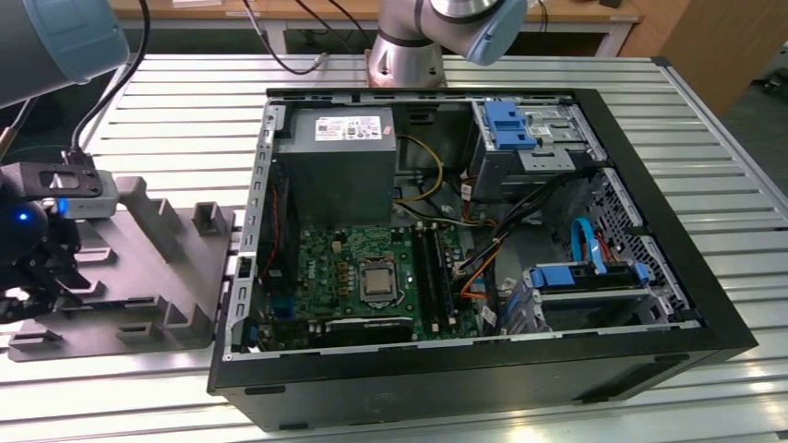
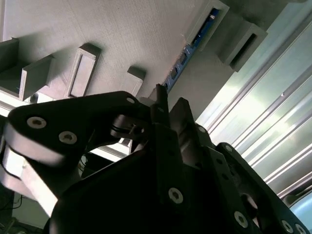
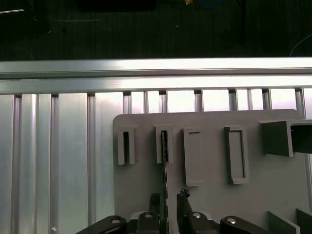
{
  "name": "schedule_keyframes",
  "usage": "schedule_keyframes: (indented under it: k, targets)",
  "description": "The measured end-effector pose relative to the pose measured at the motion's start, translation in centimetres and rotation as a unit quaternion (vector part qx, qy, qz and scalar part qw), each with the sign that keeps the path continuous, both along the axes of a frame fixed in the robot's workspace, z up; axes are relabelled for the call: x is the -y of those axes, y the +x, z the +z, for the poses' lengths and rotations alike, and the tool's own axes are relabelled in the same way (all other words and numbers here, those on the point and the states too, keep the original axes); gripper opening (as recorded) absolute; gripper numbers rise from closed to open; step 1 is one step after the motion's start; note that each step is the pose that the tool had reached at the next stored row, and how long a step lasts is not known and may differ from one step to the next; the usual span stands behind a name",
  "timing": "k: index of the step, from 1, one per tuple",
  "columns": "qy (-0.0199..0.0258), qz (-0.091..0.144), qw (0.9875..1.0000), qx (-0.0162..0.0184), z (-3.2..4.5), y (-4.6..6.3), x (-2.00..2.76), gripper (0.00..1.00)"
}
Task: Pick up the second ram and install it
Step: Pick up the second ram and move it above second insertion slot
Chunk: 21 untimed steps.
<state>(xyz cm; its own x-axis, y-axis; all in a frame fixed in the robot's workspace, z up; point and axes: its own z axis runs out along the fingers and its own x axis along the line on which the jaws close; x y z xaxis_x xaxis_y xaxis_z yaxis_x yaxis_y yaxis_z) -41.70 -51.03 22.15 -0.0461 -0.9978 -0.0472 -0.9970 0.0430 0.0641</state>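
The second ram [image 3: 165, 146] stands on edge in a slot of the grey holder plate [image 3: 209, 195], a thin dark stick with a bluish tint [image 2: 187, 54]. In both wrist views my gripper [image 3: 168, 197] is open and straddles the near end of the stick, one black finger [image 3: 154, 201] on each side with a small gap. The fingertips [image 2: 160, 95] hang just above the plate. In the exterior view my gripper [image 1: 31, 268] is over the grey holder [image 1: 148, 268] at the exterior view's left, outside the computer case.
An open black computer case [image 1: 493, 369] lies to the exterior view's right of the holder, with the green motherboard [image 1: 332, 268] and its memory slots [image 1: 434, 268] exposed. Blue drive brackets [image 1: 507, 125], cables and a power supply [image 1: 339, 157] fill the case. The table is ribbed aluminium [image 3: 58, 161].
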Motion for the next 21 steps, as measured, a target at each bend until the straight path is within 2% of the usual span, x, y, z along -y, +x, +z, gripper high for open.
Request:
schedule_keyframes:
  k: [1,2,3,7,13,21]
  targets:
    - [0.0000,0.000,1.0000,0.0000,0.00,0.0,0.00,0.29]
    - [0.0000,0.000,1.0000,0.0000,0.00,0.0,0.00,0.29]
    - [-0.0001,0.000,1.0000,0.0000,0.01,0.0,0.00,0.36]
    - [0.0000,0.008,1.0000,0.0008,-0.23,0.0,0.00,0.36]
    - [0.0000,0.032,0.9995,0.0045,-0.74,0.0,0.00,0.36]
    - [0.0000,0.049,0.9988,0.0054,-1.78,-0.1,0.00,0.36]
